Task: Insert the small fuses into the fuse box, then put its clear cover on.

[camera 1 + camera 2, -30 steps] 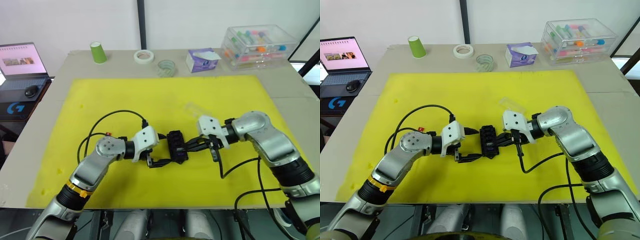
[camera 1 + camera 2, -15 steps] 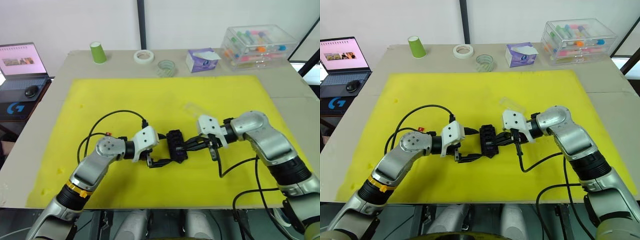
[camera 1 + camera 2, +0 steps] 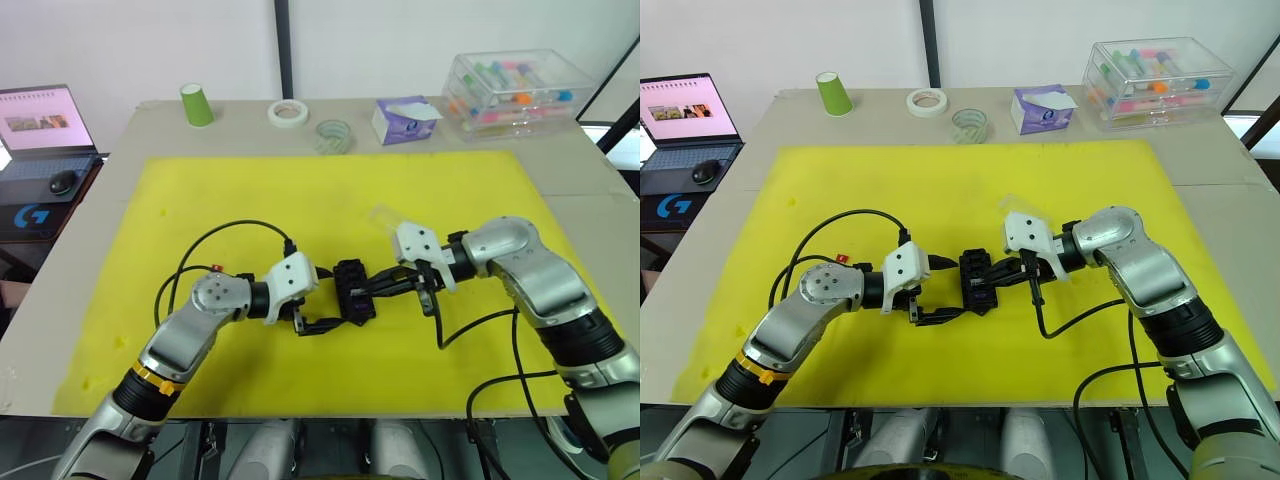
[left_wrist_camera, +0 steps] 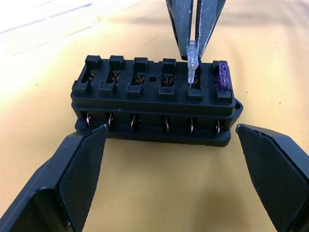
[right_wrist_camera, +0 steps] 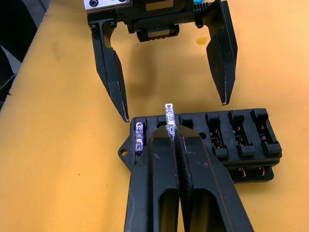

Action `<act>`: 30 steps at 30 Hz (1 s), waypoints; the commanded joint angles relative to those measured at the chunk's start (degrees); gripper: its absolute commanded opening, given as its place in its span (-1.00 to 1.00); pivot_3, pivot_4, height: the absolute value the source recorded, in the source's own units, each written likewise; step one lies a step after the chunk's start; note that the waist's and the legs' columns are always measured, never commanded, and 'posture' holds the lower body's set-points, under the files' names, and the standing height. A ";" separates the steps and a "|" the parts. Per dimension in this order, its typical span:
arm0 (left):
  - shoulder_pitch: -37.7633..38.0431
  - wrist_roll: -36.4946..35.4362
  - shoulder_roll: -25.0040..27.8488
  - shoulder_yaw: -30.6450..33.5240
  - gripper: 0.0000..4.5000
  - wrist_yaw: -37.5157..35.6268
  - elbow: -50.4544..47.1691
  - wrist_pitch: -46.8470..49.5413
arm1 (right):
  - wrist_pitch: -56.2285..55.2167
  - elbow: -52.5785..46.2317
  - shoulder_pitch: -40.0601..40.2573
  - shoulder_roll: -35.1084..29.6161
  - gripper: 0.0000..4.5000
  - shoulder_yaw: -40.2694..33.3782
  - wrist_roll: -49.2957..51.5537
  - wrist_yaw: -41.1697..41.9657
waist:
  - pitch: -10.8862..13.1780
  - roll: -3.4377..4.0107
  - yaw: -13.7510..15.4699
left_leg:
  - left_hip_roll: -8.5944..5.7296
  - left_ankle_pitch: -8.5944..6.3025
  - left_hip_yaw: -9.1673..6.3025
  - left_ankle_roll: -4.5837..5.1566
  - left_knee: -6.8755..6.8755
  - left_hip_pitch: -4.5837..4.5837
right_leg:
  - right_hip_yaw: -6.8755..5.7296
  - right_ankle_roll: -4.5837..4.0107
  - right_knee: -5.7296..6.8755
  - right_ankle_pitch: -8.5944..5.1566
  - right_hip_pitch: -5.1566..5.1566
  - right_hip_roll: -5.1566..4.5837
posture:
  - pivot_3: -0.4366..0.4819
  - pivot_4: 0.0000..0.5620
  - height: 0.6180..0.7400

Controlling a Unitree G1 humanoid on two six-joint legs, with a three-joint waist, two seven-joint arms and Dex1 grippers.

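Right claw, risen slightly, pinching pale fuse over fuse box.

Two fuses, one fuse box.

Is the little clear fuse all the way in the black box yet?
Not yet. The clear fuse stands upright, pinched by the right gripper, with its legs just entering a slot of the fuse box; the purple fuse beside it sits lower.

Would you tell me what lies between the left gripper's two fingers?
The fuse box lies just beyond the open left gripper's fingers, untouched by either; bare yellow mat fills the opening between them, per the left wrist view.
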 commanded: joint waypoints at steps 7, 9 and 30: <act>-0.25 0.06 0.01 0.43 0.99 -0.12 -1.48 -0.78 | -1.38 -1.92 0.23 -0.97 -1.00 -0.45 -0.66 0.51 | 0.00 0.00 0.00 | 0.00 0.00 0.00 0.00 0.00 -0.01 | 0.00 0.00 0.00 0.00 -0.01 0.00 | -0.05 -0.47 1.00; -0.22 0.07 0.03 0.41 0.99 -0.10 -1.58 -0.72 | -1.45 -1.96 0.60 -1.02 -1.00 -0.24 -0.93 0.53 | 0.00 0.00 -0.01 | 0.00 0.00 0.00 0.00 0.00 -0.01 | 0.00 0.00 0.00 0.00 -0.01 0.00 | -0.05 -0.47 1.00; -0.40 0.09 -0.14 0.34 0.99 -0.10 -1.48 -0.74 | -4.51 -0.36 1.77 -0.75 -1.00 1.43 -4.75 -0.65 | 0.00 0.00 -0.01 | 0.00 0.00 0.00 0.00 0.00 0.00 | 0.00 0.00 0.00 0.00 -0.01 0.00 | -0.05 -0.47 1.00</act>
